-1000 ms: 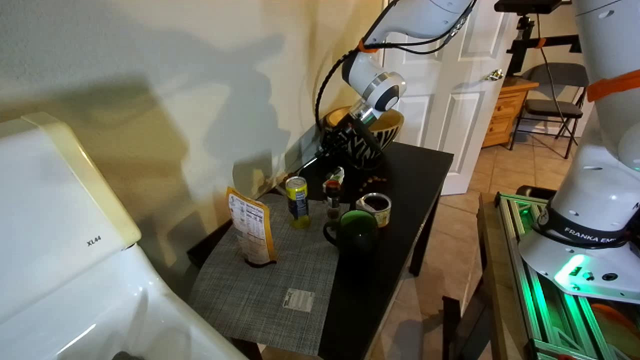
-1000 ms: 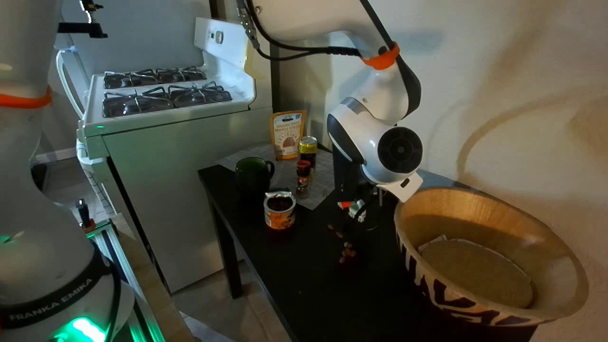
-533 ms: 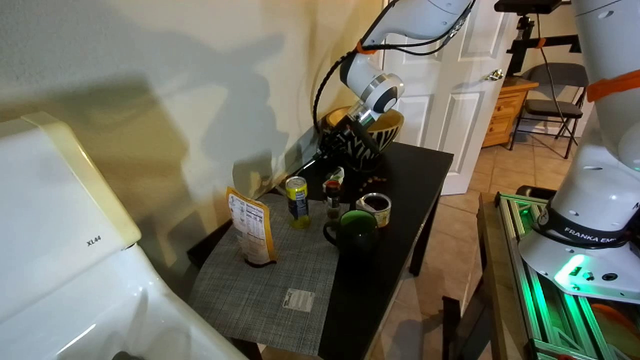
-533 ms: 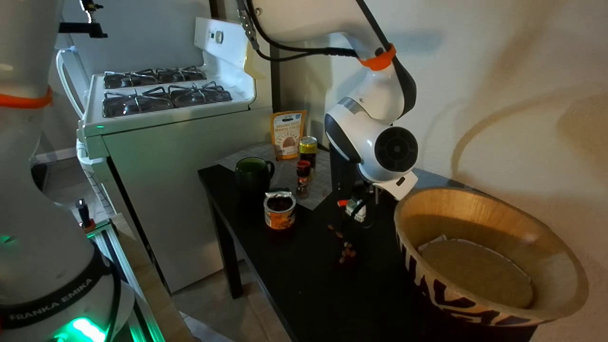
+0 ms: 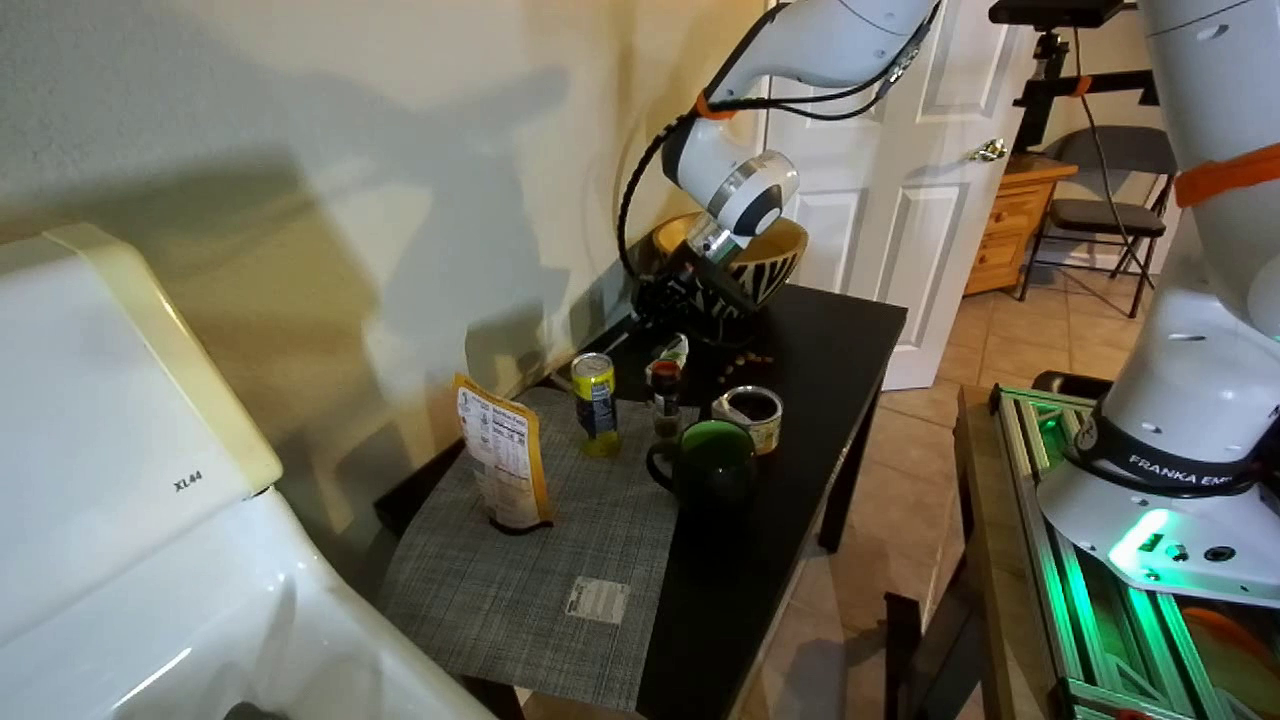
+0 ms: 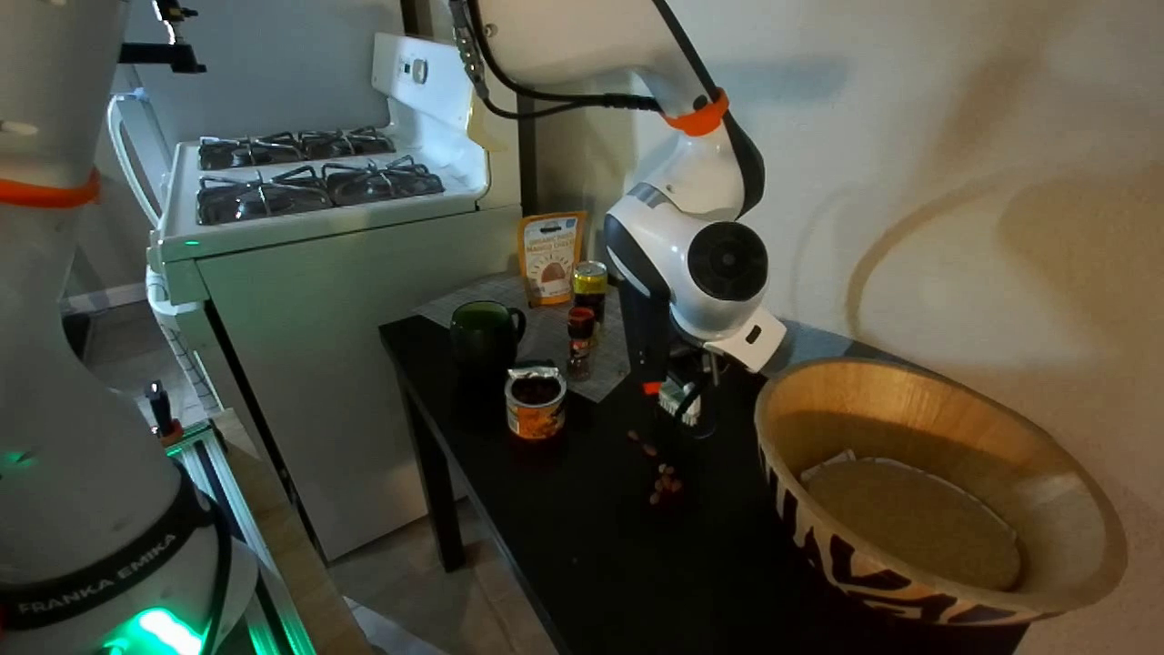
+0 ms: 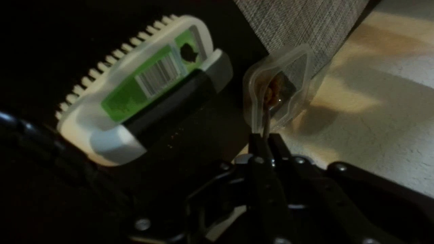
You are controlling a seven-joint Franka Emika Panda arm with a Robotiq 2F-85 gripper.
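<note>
My gripper (image 7: 267, 137) is shut on the thin handle of a spoon-like utensil (image 7: 267, 122). The utensil's far end reaches into a clear plastic container (image 7: 249, 91) with something reddish brown inside; whether it touches the bottom I cannot tell. To the left in the wrist view lies a white and green scrub brush (image 7: 135, 91) with a black grip, apart from the fingers. In an exterior view the dark gripper (image 5: 650, 305) hangs low over the table beside the wall, the shiny utensil (image 5: 618, 338) slanting down from it. In an exterior view the arm's wrist hides most of the gripper.
On the black table (image 6: 591, 555) stand a large zebra-patterned wooden bowl (image 6: 1082, 546), an opened tin (image 6: 536, 420), a dark green mug (image 6: 482, 337), a spice bottle (image 6: 580, 350), a yellow-topped can (image 5: 596, 400) and a pouch (image 5: 505, 460). Several nuts (image 6: 666, 482) lie loose.
The arm has shifted slightly left in both exterior views, still near the wooden bowl and the wall. The utensil, still gripped, shows shorter in an exterior view. Objects on the table have not moved.
</note>
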